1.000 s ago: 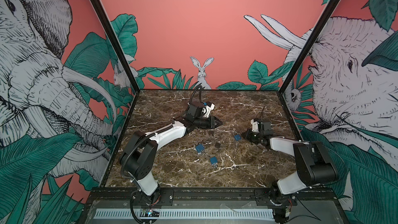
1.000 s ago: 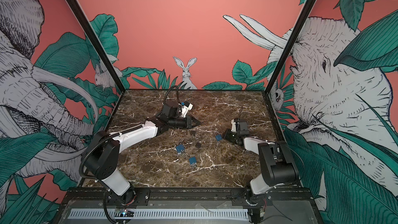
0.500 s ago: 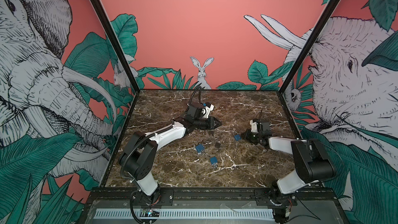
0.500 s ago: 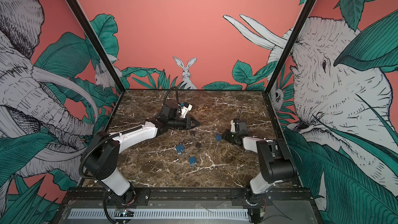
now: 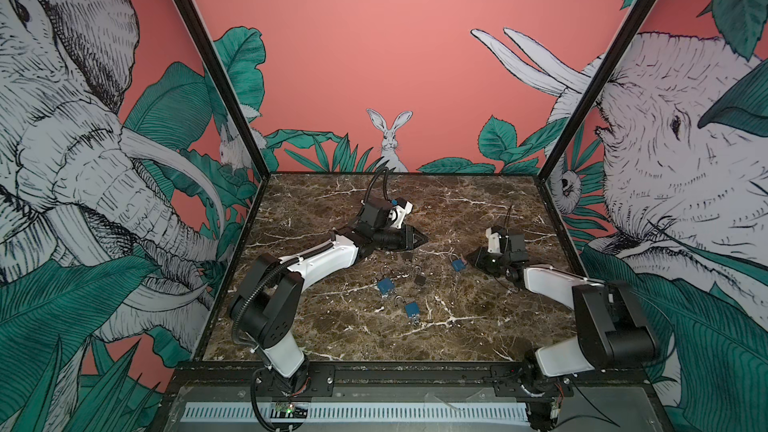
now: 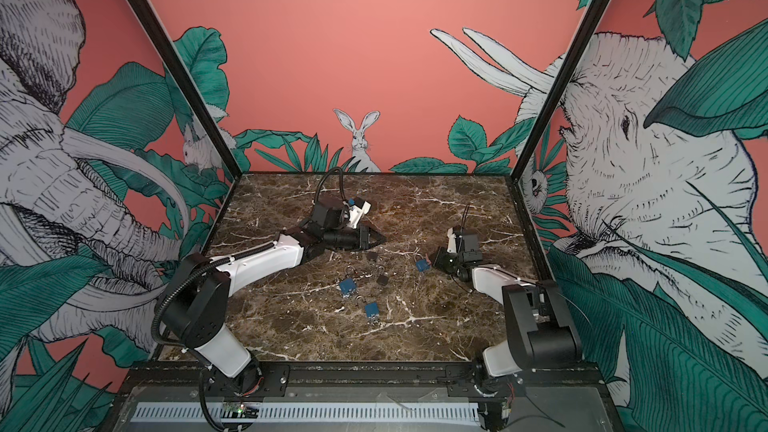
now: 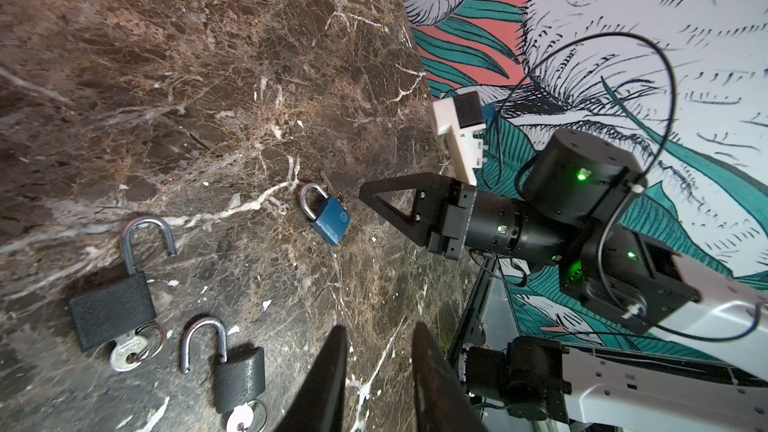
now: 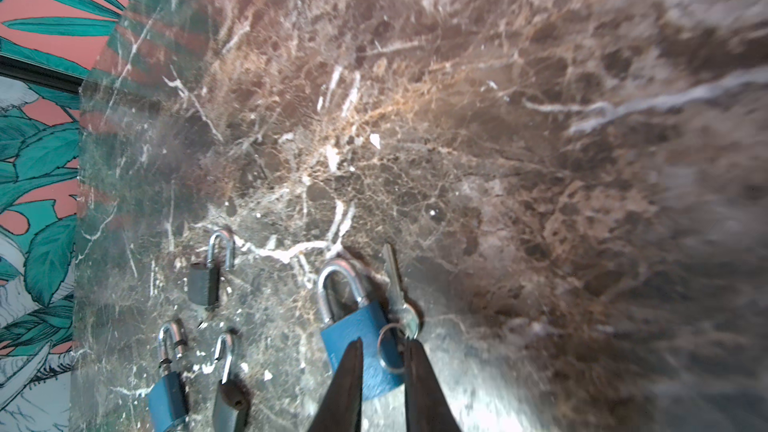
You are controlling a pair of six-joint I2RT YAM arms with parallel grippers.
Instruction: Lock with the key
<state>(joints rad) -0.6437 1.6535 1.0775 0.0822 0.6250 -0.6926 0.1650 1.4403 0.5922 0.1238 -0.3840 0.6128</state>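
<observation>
A blue padlock (image 8: 353,338) with its shackle closed lies on the marble table (image 8: 457,160), seen in both top views (image 5: 458,264) (image 6: 422,265). A silver key (image 8: 392,284) lies flat beside it, with its ring resting on the lock body. My right gripper (image 8: 384,355) hovers just over the lock's lower end, jaws a little apart and gripping nothing. From the left wrist view the blue padlock (image 7: 330,222) sits just off the right gripper (image 7: 363,195). My left gripper (image 7: 380,367) is open and empty, further back (image 5: 424,238).
Two black padlocks (image 7: 110,313) (image 7: 241,380) with open shackles and keys in them lie near the table's middle. Two more blue padlocks (image 5: 385,285) (image 5: 412,309) lie nearer the front. Painted walls close the table on three sides.
My right gripper's jaws have parted slightly over the blue padlock, and its tip has stayed nearly in place. The left arm has hardly moved.
</observation>
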